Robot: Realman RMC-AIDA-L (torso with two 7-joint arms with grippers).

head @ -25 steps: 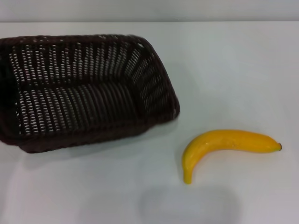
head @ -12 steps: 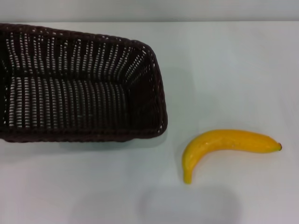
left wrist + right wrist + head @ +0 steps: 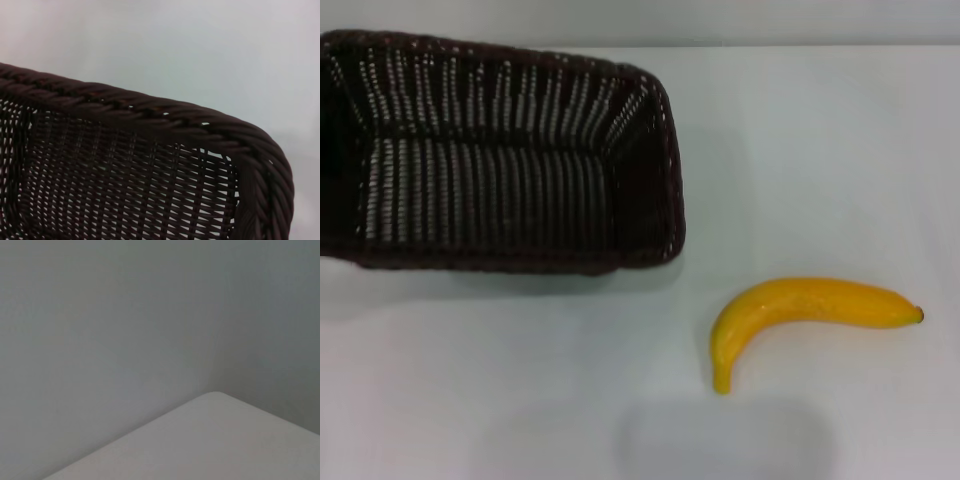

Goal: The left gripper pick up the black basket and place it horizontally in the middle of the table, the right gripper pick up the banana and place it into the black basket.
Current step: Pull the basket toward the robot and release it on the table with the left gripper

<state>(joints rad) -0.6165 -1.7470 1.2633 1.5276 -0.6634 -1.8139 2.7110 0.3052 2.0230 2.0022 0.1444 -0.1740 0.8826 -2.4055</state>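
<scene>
Our left gripper is nearly closed, most likely clamped on the basket rim; our right gripper does not show in any view, so we cannot tell whether it is apart or together. Our left wrist camera sits very close over a corner of the black basket [image 3: 150,165], looking at its braided rim and open-weave wall, which suggests the left arm is at that basket; it most likely grips the rim. Our right wrist camera sees only a corner of the white table [image 3: 210,440] against a grey wall, so we judge the right arm parked well away. From the head camera, the basket [image 3: 500,160] lies at the far left of the table [image 3: 820,150], its left end cut off by the frame edge, its opening facing up toward us and its long side running roughly across the view. The banana [image 3: 800,310] lies on the table near us and to the right, apart from the basket (dark tip pointing right). Risks from here, as we judge them: the basket may end up too far left rather than mid-table, or skewed; and the smooth, curved banana could slip or roll when pinched.
</scene>
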